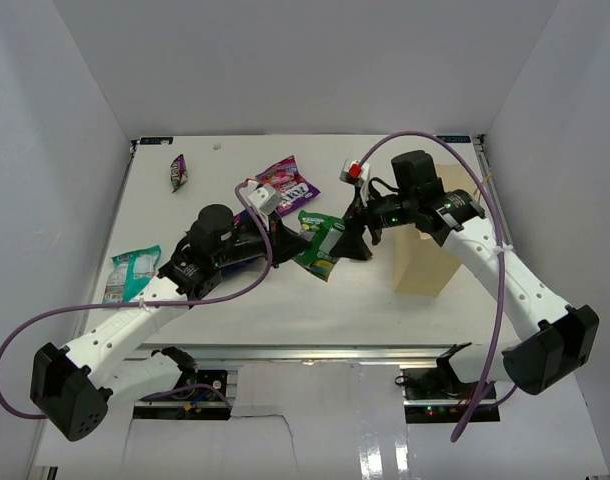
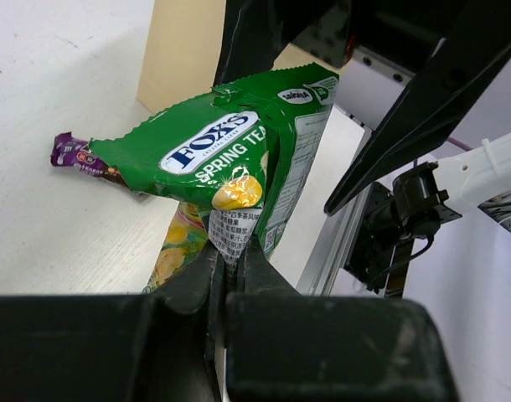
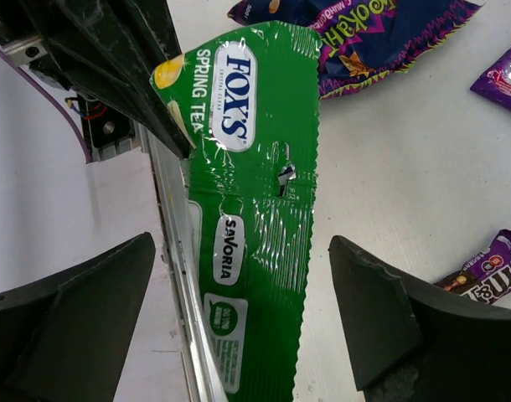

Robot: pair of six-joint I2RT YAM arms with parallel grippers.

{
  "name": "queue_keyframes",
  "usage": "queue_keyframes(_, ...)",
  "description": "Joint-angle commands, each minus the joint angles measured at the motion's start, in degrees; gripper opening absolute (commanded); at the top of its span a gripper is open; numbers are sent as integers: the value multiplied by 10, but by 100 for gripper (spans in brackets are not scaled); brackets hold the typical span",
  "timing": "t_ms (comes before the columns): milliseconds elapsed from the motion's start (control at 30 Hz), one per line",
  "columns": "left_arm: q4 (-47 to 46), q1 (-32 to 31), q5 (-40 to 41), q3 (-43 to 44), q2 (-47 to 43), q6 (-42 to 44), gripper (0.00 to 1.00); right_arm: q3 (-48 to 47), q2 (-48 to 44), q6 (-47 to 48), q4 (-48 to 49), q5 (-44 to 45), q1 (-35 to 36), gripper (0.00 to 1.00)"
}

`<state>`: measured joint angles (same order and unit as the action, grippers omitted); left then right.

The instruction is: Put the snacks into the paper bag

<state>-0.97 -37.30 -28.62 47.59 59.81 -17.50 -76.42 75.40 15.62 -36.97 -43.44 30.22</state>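
At the table's left edge lies a pale teal packet (image 1: 131,273), and a small dark purple bar (image 1: 178,172) sits near the far left corner. The left gripper (image 1: 297,238) has its fingers (image 2: 207,276) pressed together on one end of the green bag (image 1: 321,241), holding it above the table near the middle. Behind it, the big purple bag (image 1: 286,182) lies flat. The right gripper (image 1: 357,238) faces the green bag's other end with its fingers (image 3: 71,310) spread wide. The bag passes between them and touches neither. Farther right, just beside this gripper, the paper bag (image 1: 425,268) stands upright, partly under the right arm.
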Motion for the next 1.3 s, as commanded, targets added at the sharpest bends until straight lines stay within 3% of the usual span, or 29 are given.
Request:
queue_keyframes(0, -57, -1, -28, 9, -12, -12, 0, 2, -3, -25, 30, -6, 5, 89)
queue_keyframes(67, -64, -1, -33, 11, -9, -18, 0, -1, 3, -23, 34, -23, 6, 75)
queue_keyframes(100, -65, -1, -35, 14, -8, -20, 0, -3, 3, -24, 36, -30, 5, 59)
queue_keyframes(267, -72, -1, -36, 20, 1, -37, 4, -26, 2, -15, 36, -59, 5, 24)
queue_keyframes(300, -72, -1, -34, 22, 3, -39, 10, -31, 2, -9, 34, -59, 5, 19)
queue_keyframes(333, -72, -1, -21, 24, 2, -47, 28, -41, -1, -6, 32, -60, 3, 16)
queue_keyframes(367, -72, -1, -11, 26, 1, -52, 40, -47, -2, -2, 27, -61, 0, 8)
queue_keyframes(400, -70, -1, 2, 28, -6, -56, 51, -52, -2, 4, 24, -61, -2, 8)
queue_keyframes(433, -69, -1, 18, 31, -12, -59, 70, -57, -8, 7, 22, -64, -12, 8)
queue_keyframes(600, -62, -1, 169, 38, -75, -50, 96, -108, -43, 25, 23, -65, -60, 8)
queue_keyframes(900, 46, 1, 233, 46, -90, -53, 98, -145, -154, -11, 80, 64, -171, 8)
queue_keyframes(1200, 46, 1, 220, 32, -38, -83, 98, -110, -249, -66, 140, 365, -237, 8)
queue_keyframes(1267, 52, 2, 229, 37, -25, -95, 98, -97, -252, -71, 141, 395, -243, 8)
